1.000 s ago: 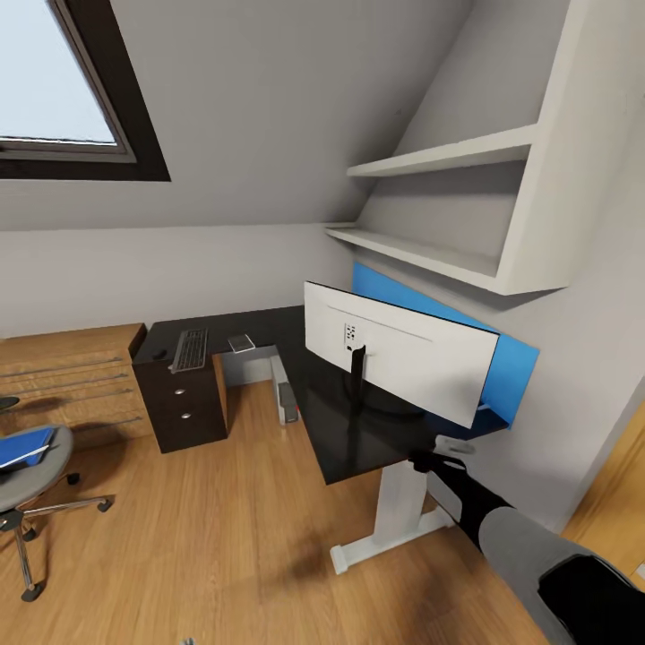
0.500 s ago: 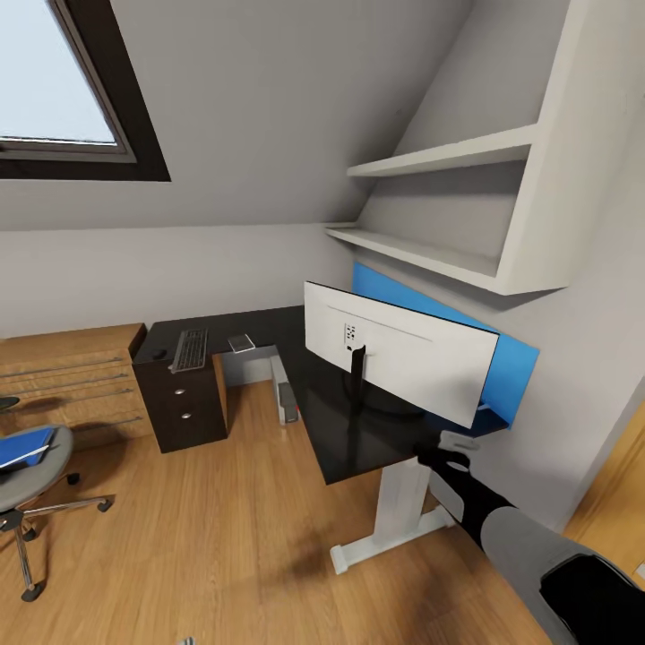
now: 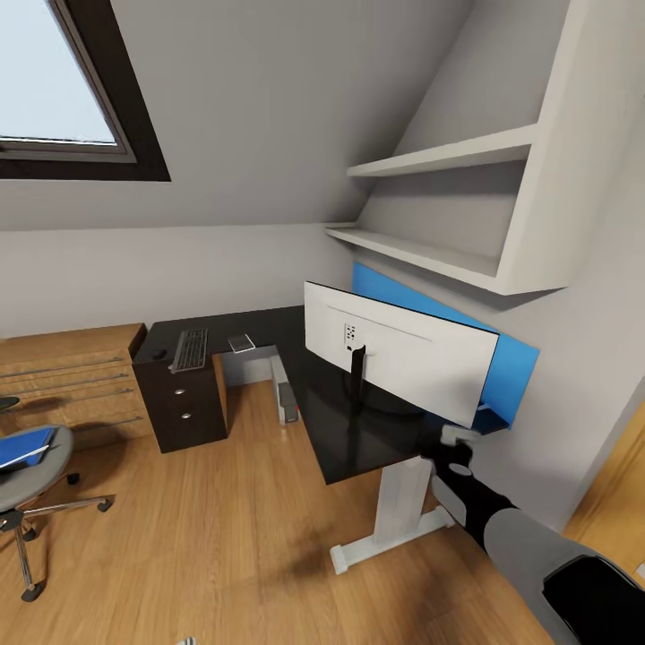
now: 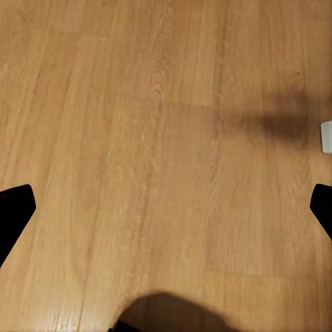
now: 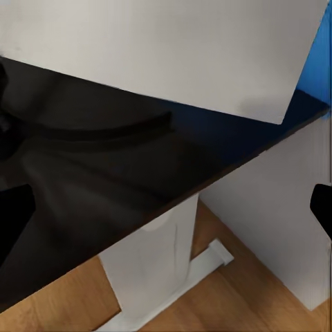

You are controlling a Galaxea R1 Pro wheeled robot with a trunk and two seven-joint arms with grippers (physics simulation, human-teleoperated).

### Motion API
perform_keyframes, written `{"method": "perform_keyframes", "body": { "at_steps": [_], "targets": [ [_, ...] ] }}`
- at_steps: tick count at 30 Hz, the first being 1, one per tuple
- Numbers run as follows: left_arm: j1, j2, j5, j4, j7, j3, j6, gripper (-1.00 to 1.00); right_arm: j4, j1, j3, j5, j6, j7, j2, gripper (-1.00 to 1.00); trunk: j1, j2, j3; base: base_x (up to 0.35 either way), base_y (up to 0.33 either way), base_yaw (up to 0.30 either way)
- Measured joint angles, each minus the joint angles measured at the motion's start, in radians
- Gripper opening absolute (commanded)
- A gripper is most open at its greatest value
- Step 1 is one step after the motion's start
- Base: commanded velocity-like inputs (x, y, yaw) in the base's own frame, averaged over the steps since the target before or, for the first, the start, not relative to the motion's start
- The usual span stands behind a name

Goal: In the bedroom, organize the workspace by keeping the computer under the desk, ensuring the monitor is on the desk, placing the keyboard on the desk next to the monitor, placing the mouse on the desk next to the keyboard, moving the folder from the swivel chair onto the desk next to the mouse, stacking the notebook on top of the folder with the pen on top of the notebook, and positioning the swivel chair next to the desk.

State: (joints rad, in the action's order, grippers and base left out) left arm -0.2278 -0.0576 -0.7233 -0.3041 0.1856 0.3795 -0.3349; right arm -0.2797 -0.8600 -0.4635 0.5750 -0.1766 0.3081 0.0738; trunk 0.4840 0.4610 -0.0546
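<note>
**Right arm at the monitor's end of the desk**

From the head camera, the right gripper (image 3: 454, 441) hangs just past the near corner of the desk (image 3: 354, 439), below the lower corner of the monitor (image 3: 403, 351); whether its jaws are parted cannot be told from here. The monitor stands on the desk with its white back toward the robot, on a thin black stem. Farther along the desk lies the keyboard (image 3: 190, 348), and the computer (image 3: 286, 401) sits on the floor beneath. The folder (image 3: 22, 446) rests on the seat of the swivel chair (image 3: 31, 484), well apart from the desk.

The left wrist camera looks down on the wood-plank floor (image 4: 166, 138); dark fingertips (image 4: 14, 214) at both edges say the left gripper is spread wide, holding nothing.

In the right wrist camera, the monitor's white back (image 5: 166, 48) and round foot (image 5: 104, 128) fill the top, with the desk leg (image 5: 155, 256) below. Dark fingertips at either edge suggest open, empty jaws.

The monitor is probably top-heavy, rigid and smooth-faced, so it may tip. The stem or the panel's lower edge looks the safest hold.
</note>
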Motion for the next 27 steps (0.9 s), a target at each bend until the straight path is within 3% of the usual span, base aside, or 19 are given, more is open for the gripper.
{"method": "perform_keyframes", "body": {
  "at_steps": [6, 17, 27],
  "targets": [
    [0.0, 0.0, 0.0, 0.0, 0.0, 0.0, 0.0, 1.0, 0.01, 0.0, 0.0, -0.045, -0.035, -0.002, 0.004, 1.0, 0.0, 0.0, 0.0, 0.0, 0.0, 0.0],
    [0.0, 0.0, 0.0, 0.0, -0.001, 0.001, 0.0, 1.0, 0.017, 0.002, -0.002, -0.051, -0.073, -0.003, 0.017, 1.0, 0.0, 0.0, 0.0, 0.005, -0.004, 0.0],
    [0.0, -0.001, -0.001, 0.0, -0.002, 0.001, 0.0, 1.0, 0.017, 0.003, -0.001, -0.068, -0.101, -0.004, 0.02, 1.0, 0.0, 0.0, 0.0, 0.191, -0.182, 0.0]
  ]
}}
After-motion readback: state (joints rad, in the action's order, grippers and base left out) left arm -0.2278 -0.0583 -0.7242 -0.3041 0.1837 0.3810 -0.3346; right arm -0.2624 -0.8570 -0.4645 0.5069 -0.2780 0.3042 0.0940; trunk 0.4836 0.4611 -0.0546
